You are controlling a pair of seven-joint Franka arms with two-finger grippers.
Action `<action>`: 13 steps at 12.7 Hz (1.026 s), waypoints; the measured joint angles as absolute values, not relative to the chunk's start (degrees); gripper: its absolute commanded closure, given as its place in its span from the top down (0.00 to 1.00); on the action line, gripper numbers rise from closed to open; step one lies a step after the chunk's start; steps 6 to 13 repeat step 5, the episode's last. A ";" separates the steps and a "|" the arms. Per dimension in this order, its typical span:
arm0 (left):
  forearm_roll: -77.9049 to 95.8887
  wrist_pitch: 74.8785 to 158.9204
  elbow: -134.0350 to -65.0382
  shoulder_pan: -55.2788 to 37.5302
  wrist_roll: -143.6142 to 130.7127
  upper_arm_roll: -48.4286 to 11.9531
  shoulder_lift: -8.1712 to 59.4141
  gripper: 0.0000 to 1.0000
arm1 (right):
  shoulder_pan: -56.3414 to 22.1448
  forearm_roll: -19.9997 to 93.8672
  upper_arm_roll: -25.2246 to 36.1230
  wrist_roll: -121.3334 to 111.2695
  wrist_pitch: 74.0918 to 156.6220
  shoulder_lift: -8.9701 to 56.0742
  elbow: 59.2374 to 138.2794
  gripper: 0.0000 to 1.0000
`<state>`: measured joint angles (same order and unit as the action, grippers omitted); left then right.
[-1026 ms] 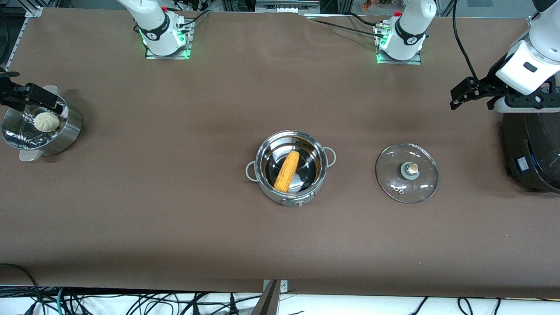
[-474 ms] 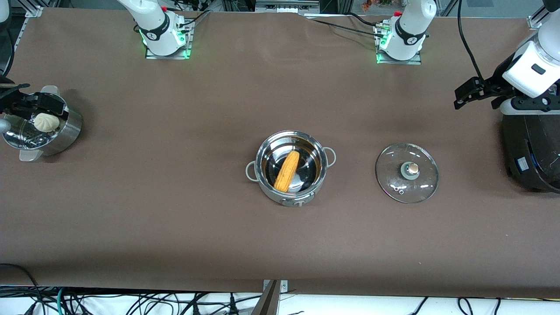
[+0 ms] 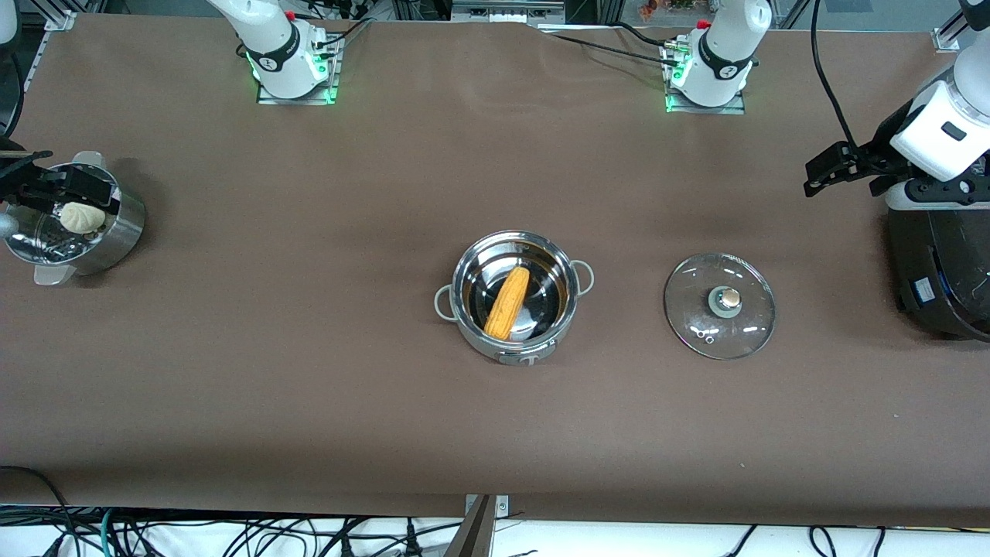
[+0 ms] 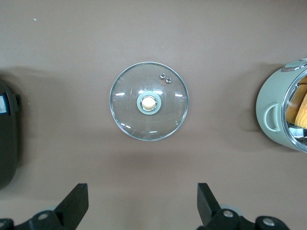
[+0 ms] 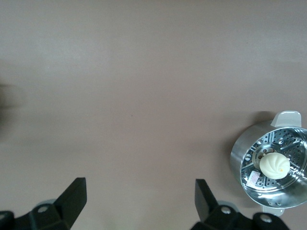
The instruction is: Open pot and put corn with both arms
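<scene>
Steel pot (image 3: 514,294) sits open mid-bench with the corn (image 3: 507,302) inside, its lid (image 3: 720,306) flat beside it toward the left arm's end. Left hand (image 3: 831,166) hangs spread by the cooker (image 3: 940,271); right hand (image 3: 46,189), fingers apart, hovers over the steamer (image 3: 73,232) holding a bun (image 3: 82,217).

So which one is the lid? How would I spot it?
Find the shiny pot in the middle of the table, with the corn inside it. Beside it, toward the left arm's end, the lid lies flat on the table. It is the only see-through glass disc, with a tan knob at its centre.
</scene>
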<state>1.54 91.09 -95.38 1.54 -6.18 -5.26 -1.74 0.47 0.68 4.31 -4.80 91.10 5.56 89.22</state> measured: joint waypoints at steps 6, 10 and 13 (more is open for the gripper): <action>1.54 90.32 -95.28 1.53 -6.18 -5.29 -1.74 1.00 | 0.51 0.51 4.31 -4.84 91.24 5.65 89.21 1.00; 1.54 90.32 -95.28 1.53 -6.18 -5.29 -1.74 1.00 | 0.51 0.51 4.31 -4.84 91.24 5.65 89.21 1.00; 1.54 90.32 -95.28 1.53 -6.18 -5.29 -1.74 1.00 | 0.51 0.51 4.31 -4.84 91.24 5.65 89.21 1.00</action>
